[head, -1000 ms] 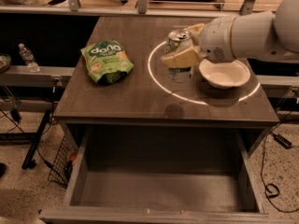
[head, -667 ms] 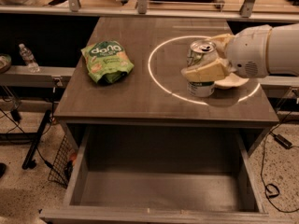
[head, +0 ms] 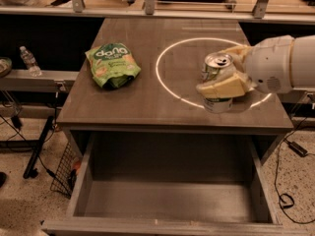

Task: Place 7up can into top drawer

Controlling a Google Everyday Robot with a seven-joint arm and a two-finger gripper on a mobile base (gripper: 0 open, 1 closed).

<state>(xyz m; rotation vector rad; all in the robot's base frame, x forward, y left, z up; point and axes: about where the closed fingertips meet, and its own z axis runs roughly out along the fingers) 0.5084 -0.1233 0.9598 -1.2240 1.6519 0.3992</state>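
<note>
Worktop: dark, brown-grey, seen from the front and above.

End effector over the right front part of the worktop, coming in from the right on a thick white arm. It is closed on the can. Cream fingers clamp the can at mid-height, one across its near side, the other behind it.

Can: silvery, shiny lid with pull tab facing up and slightly toward the camera, so it leans a little. Its base shows below the near finger, with a green band at the bottom. Base hangs several centimetres above the worktop, clear of the surface.

A thin bright ring is drawn on the worktop. The can is inside it, near its front right arc.

Bag: green, crumpled, lying flat on the left half of the worktop, well apart from the can and outside the ring.

Drawer: pulled out toward the camera below the worktop's front edge. Grey floor and low sides are visible. The can is not in it; it is above the worktop, behind the drawer opening.

Left of the worktop, a small clear bottle stands on a lower ledge.
</note>
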